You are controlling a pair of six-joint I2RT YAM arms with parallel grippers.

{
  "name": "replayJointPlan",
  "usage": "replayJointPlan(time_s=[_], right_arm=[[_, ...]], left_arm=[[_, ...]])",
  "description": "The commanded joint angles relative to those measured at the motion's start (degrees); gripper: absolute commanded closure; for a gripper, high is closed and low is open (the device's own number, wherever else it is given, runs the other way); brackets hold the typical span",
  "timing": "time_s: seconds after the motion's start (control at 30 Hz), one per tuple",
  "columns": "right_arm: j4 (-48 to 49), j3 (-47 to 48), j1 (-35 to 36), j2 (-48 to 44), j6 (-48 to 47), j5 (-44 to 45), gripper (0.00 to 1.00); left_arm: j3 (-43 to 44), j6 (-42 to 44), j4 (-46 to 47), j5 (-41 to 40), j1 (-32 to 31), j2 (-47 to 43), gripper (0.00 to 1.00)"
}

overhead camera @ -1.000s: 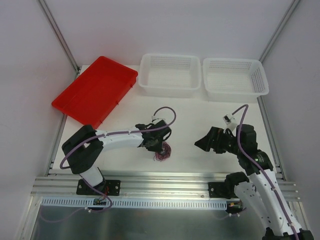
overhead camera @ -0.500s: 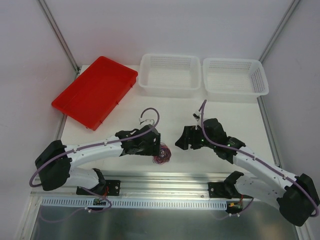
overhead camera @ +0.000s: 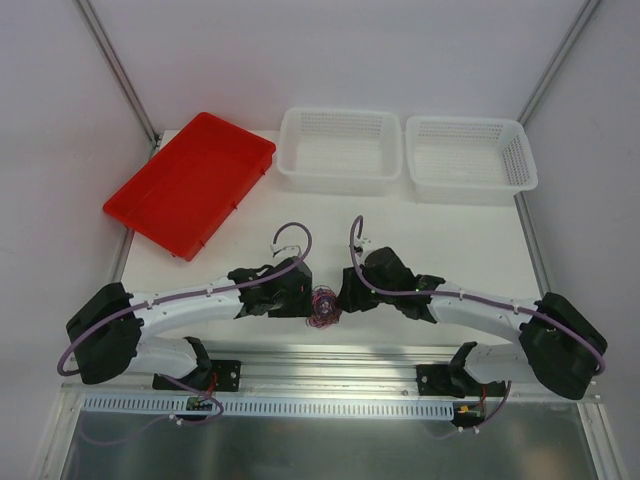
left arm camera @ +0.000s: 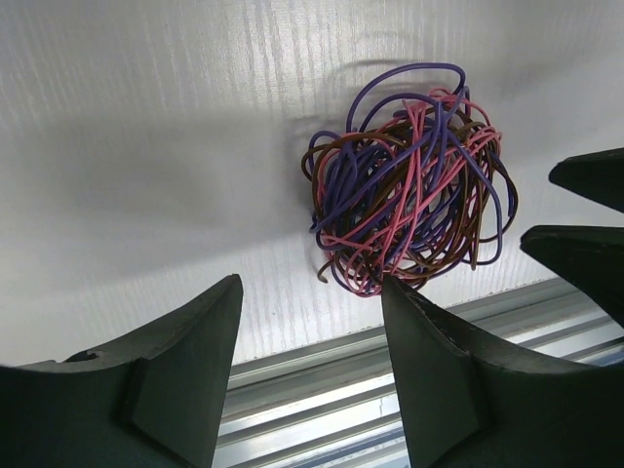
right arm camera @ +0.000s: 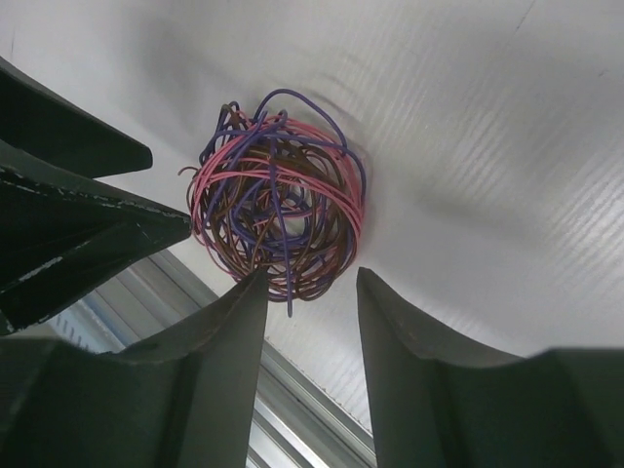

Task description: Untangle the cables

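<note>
Cables (overhead camera: 323,306) lie as one tangled ball of purple, pink and brown wires on the white table (overhead camera: 400,235), close to its near edge and just beside the metal rail (overhead camera: 340,358). The left gripper (overhead camera: 306,297) stands at the left side of the ball, the right gripper (overhead camera: 343,296) at its right side. Both have their fingers spread apart, and neither holds the ball.
</note>
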Motion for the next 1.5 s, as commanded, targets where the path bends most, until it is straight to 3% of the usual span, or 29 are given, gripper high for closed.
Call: replayJointPlan(time_s=[0.0, 0.27, 0.4, 0.57, 0.67, 1.07, 1.2, 1.37, 1.47], right_arm=[[6.4, 1.3, 0.8, 2.4, 1.6, 0.7, 0.57], [9.8, 2.3, 1.7, 9.1, 2.4, -2.0, 0.68], [9.5, 2.8, 2.2, 9.8, 2.1, -2.0, 0.81], [6.3, 2.8, 2.2, 6.5, 0.8, 0.5, 0.99], [2.1, 3.4, 2.2, 2.6, -0.4, 3.8, 0.99], [-27.3, 16.0, 0.5, -16.2, -8.9, 27.3, 0.99], [-31.8, 21.8, -3.1, -18.2, -11.3, 26.3, 0.99], [-33.4, 28.0, -6.4, -19.1, -12.8, 25.0, 0.99], [-32.8, 26.7, -7.9, -19.9, -11.7, 25.0, 0.99]], left_arm=[[0.4, -1.5, 2.4, 0.8, 0.1, 1.6, 0.41], [0.7, -2.4, 4.1, 1.2, 0.1, 5.0, 0.49], [0.9, -3.1, 4.5, 0.5, 0.1, 6.1, 0.56], [1.6, -3.8, 4.5, -1.4, 0.1, 7.9, 0.83], [2.2, -3.8, 4.5, -2.3, 0.8, 8.5, 1.0], [2.1, 1.9, 4.3, -2.3, 11.2, 2.4, 1.0], [4.1, 4.6, 3.9, -1.3, 15.8, -1.6, 1.0], [6.0, 5.6, 2.9, -1.4, 17.1, -7.1, 1.0], [4.2, 4.6, 2.6, -1.8, 17.2, -11.2, 1.0]])
